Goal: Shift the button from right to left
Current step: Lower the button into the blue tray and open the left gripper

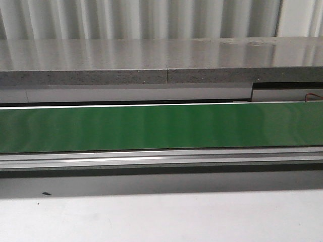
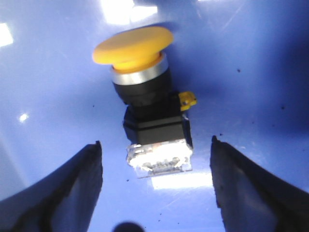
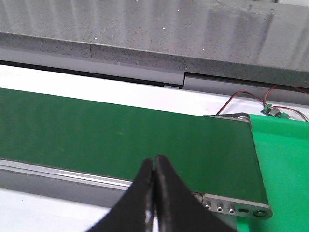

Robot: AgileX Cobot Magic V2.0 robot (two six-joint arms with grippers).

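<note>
Nearest in the front view, a pale white surface (image 1: pixel 161 219) with a tiny dark speck (image 1: pixel 46 193) on it. Behind that, a long silver rail (image 1: pixel 161 160), then a flat green belt (image 1: pixel 161 126) running side to side. Farther back, a gray speckled ledge (image 1: pixel 126 75) and wavy gray sheeting (image 1: pixel 141 20) like a wall. No arms seen in that view.

In the left wrist view, left gripper (image 2: pixel 157 188) with jaws spread wide, nothing held. Between the two dark fingers (image 2: pixel 72 188) but not touching them, the button (image 2: pixel 145 96), lying on its side on a shiny blue floor (image 2: pixel 260 58). Round yellow cap like a mushroom, silver ring under it, black collar, black boxy body, clear block at the back end. Small yellow tab at one side. Bright white light spots on the blue.

In the right wrist view, right gripper (image 3: pixel 154 193) with jaws pressed together, nothing between them. Hanging over the near edge of the green belt. Silver belt end with small holes (image 3: pixel 236 209), a brighter green mat (image 3: pixel 285 164) beside it, thin red wires (image 3: pixel 241 99) and a small green circuit board (image 3: pixel 273 111) near the gray ledge.
</note>
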